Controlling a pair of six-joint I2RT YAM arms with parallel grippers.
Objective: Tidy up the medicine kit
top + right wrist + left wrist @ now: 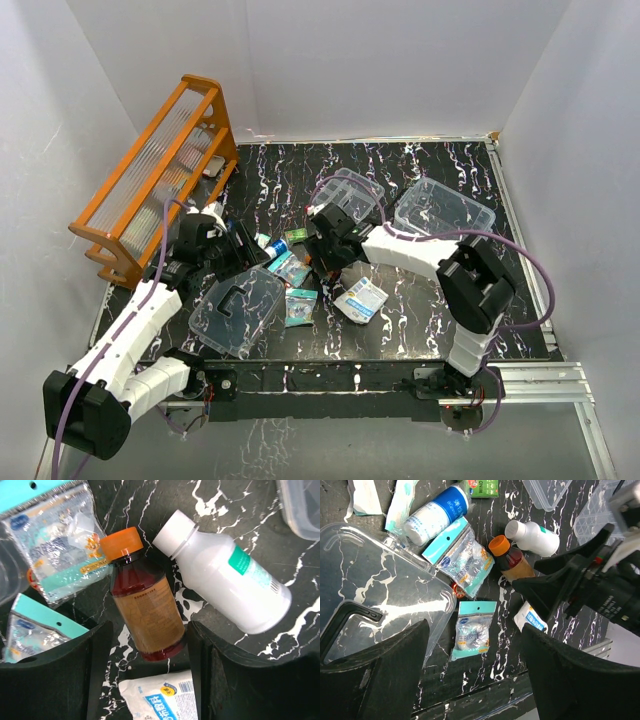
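Observation:
The kit's clear box [447, 209] and compartmented tray [350, 191] sit at the back. The clear lid [236, 310] with a dark handle [351, 619] lies at the front left. An amber bottle [145, 611] with an orange cap lies flat beside a white bottle [227, 581]. My right gripper [150, 632] is open, its jaws either side of the amber bottle's base, the right one almost touching. My left gripper [474, 640] is open and empty above a teal packet [472, 633]. A blue and white bottle [436, 514] lies further back.
The orange wooden rack [150, 180] stands at the far left. More packets lie around: a teal one [465, 560], a white and blue one [160, 696], a green one [297, 237]. White walls close in the table.

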